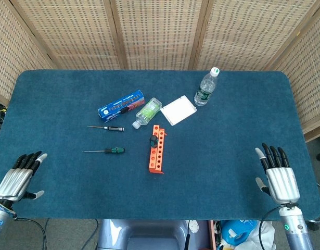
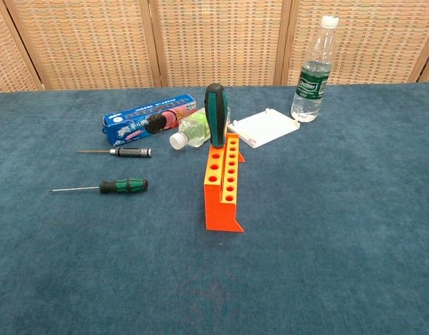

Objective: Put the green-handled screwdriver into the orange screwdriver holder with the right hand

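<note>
A green-handled screwdriver (image 2: 215,116) stands upright in the far end of the orange holder (image 2: 223,187), seen from above as a dark handle (image 1: 153,139) in the holder (image 1: 156,151). My right hand (image 1: 279,177) is open at the table's near right edge, far from the holder, holding nothing. At the near left corner hovers my left hand (image 1: 16,176), open too. Neither hand shows in the chest view. A second, smaller green-handled screwdriver (image 2: 109,186) lies flat on the cloth left of the holder.
A black-handled screwdriver (image 2: 123,151), a blue box (image 2: 148,119), a lying green bottle (image 2: 192,130), a white lid (image 2: 264,127) and an upright water bottle (image 2: 314,71) sit behind the holder. Blue cloth (image 1: 217,156) covers the table.
</note>
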Controlling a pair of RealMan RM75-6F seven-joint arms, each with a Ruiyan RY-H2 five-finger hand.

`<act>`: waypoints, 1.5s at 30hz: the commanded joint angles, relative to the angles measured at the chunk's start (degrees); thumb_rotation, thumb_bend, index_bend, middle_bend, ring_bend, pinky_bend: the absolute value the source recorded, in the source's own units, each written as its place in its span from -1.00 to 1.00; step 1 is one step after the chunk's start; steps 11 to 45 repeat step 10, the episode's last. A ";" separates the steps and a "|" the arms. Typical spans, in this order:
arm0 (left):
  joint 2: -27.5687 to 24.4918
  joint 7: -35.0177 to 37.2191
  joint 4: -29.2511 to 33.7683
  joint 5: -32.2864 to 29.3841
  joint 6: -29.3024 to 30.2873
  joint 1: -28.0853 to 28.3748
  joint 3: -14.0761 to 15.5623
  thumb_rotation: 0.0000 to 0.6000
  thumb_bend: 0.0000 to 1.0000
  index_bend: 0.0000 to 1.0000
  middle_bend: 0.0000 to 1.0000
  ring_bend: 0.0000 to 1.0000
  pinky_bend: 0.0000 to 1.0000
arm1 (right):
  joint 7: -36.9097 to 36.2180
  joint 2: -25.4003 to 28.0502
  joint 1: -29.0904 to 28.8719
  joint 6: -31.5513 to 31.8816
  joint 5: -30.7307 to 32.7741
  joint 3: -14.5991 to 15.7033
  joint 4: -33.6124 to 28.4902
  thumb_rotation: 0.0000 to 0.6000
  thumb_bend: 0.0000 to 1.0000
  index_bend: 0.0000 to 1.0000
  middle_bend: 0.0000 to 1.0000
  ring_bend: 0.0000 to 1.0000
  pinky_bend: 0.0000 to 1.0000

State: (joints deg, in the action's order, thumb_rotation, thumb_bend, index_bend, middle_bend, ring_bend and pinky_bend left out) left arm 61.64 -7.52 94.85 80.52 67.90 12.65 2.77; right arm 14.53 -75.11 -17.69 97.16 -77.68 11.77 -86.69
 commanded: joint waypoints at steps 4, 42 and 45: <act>0.10 -0.55 0.13 -0.25 0.63 -0.32 -0.12 1.00 -1.00 -1.00 -1.00 -1.00 -1.00 | -1.55 -0.25 2.26 0.85 -1.98 -1.49 1.15 1.00 -0.54 -1.00 -1.00 -1.00 -1.00; 0.22 -0.71 -0.08 -0.71 1.04 -0.60 -0.32 1.00 -1.00 -1.00 -1.00 -1.00 -1.00 | -2.89 0.40 4.12 1.57 -4.06 -3.59 1.42 1.00 -0.54 -1.00 -1.00 -1.00 -1.00; 0.22 -0.71 -0.08 -0.71 1.04 -0.60 -0.32 1.00 -1.00 -1.00 -1.00 -1.00 -1.00 | -2.89 0.40 4.12 1.57 -4.06 -3.59 1.42 1.00 -0.54 -1.00 -1.00 -1.00 -1.00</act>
